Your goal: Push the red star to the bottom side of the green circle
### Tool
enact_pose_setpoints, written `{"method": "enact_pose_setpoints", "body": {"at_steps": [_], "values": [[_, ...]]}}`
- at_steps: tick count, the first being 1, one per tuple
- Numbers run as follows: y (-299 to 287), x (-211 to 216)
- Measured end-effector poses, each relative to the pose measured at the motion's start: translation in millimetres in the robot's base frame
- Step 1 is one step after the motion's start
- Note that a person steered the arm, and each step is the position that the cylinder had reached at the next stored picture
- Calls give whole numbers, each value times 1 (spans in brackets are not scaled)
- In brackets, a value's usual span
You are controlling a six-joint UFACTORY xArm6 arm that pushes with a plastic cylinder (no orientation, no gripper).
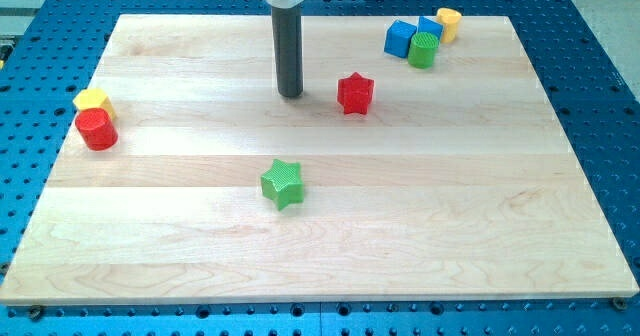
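The red star [355, 93] lies on the wooden board, above the view's middle. The green circle [423, 49], a short green cylinder, stands at the view's top right, above and to the right of the red star. My tip [290, 94] rests on the board just left of the red star, with a small gap between them. The dark rod rises straight up from the tip to the view's top edge.
Two blue blocks [402, 38] and a yellow cylinder [449, 22] crowd around the green circle. A green star [282, 184] lies below the middle. A yellow block [92, 101] and a red cylinder [97, 129] sit at the left edge. The board [450, 226] lies on a blue perforated table.
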State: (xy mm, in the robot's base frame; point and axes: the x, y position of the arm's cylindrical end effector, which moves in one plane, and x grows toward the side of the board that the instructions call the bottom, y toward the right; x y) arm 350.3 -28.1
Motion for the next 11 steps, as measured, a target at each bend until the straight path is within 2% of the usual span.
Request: {"method": "enact_pose_setpoints", "body": {"at_steps": [1, 2, 3, 4, 5, 6, 7, 8, 9, 10, 11], "values": [[42, -20], [52, -24], [19, -11], [14, 22], [55, 49], [124, 30], [136, 23], [99, 47], [111, 3], [141, -20], [134, 43]]}}
